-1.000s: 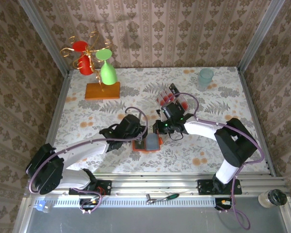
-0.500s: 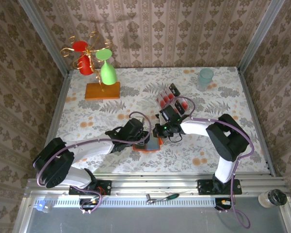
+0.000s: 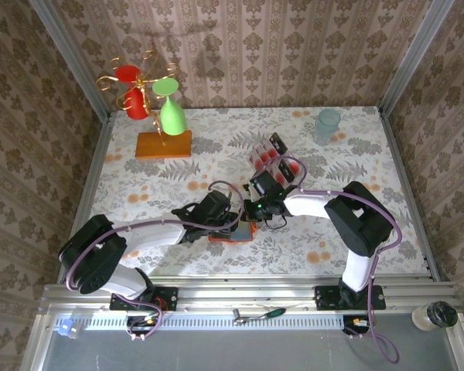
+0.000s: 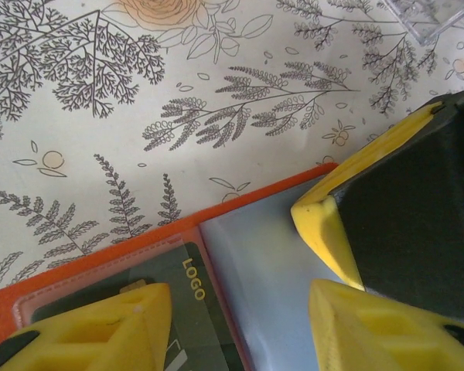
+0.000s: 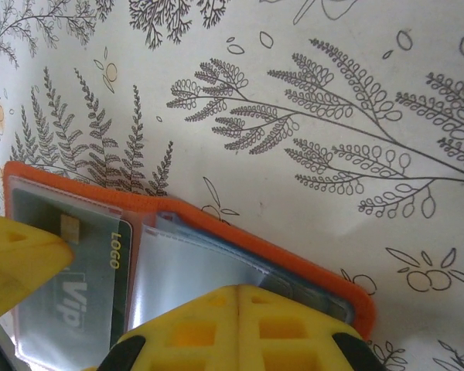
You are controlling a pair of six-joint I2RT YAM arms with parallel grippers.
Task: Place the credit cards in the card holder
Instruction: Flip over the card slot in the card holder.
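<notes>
Card holder: I take the card holder [image 3: 233, 232] as my landmark. It lies opened flat on the flowered bench [image 3: 139, 185], clear sleeves facing up, with both arms meeting over it.
Pocketed card: a dark card [image 5: 69, 286] sits behind the clear window of one half of the holder, its gold chip showing.
Writing: I read "LOGO" in gold capitals along that card's edge and "ViP" in large pale letters. I can make out nothing else.
Right pincer: the right pincer [image 5: 240, 309] is clenched and empty, its tips together on the holder's other half, on top of the clear sleeves. I judge it is pinning that flap so the holder cannot fold shut.
Left pincer: the left pincer [image 4: 240, 325] is released, its fingers spread across the holder's fold with nothing between them. One finger rests on the card window, probably flattening that half.
Credit cards: the loose credit cards [image 3: 272, 157] sit in a fanned stack beyond the holder and a little to its right, apart from it.
Next, as I judge it: both pincers are busy steadying the holder, so one has to lift off to fetch a card.
Stand block: the orange stand block [image 3: 164, 144] is well beyond the holder, to its left.
Cup: a pale cup [image 3: 328, 124] is well beyond the holder, to its right.
</notes>
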